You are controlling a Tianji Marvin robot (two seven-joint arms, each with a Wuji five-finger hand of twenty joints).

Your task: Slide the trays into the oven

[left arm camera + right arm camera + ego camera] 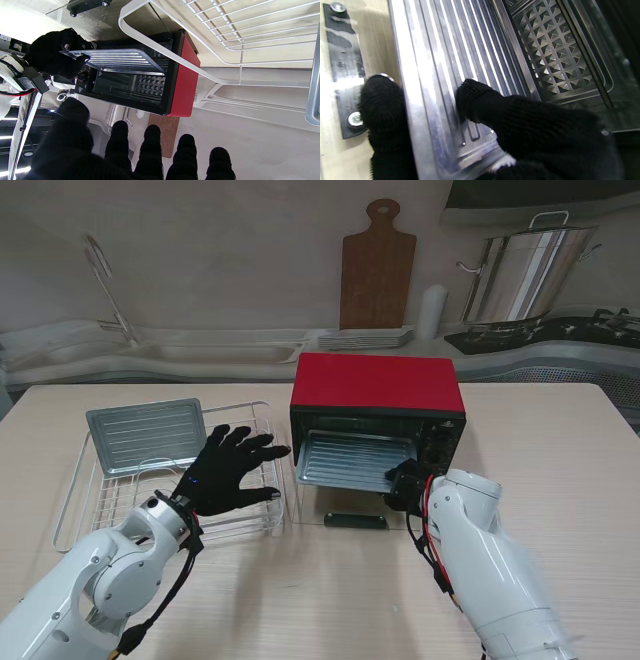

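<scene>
The ribbed tray (352, 462) sat part-way in the mouth of the red oven (378, 395), long axis running left to right, its ridges parallel to that axis, and its near long edge projecting out toward me over the lowered glass door (355, 521). The right robot hand (404, 483) was closed on the tray's near right corner; in the right wrist view the thumb (480, 100) pressed on the ribbed face (450, 50) and a finger (382, 107) lay under the rim, so the rim was pinched between them. The remaining fingers of that hand were hidden, so the grip beyond thumb and one finger could not be confirmed.

A second tray (145, 435) lay tilted at the far left corner of the white wire rack (262, 525), long axis also left to right. The left robot hand (228, 470) hovered over the rack's right half, fingers spread, holding nothing, just right of that tray and apart from it.

Rack and oven stood side by side on a pale wood-grain table (560, 440). Behind it ran a counter with a sink faucet (108, 285), a wooden cutting board (377, 270) leaning on the wall, stacked plates (366, 338), and a steel stockpot (518, 275) on a hob.
</scene>
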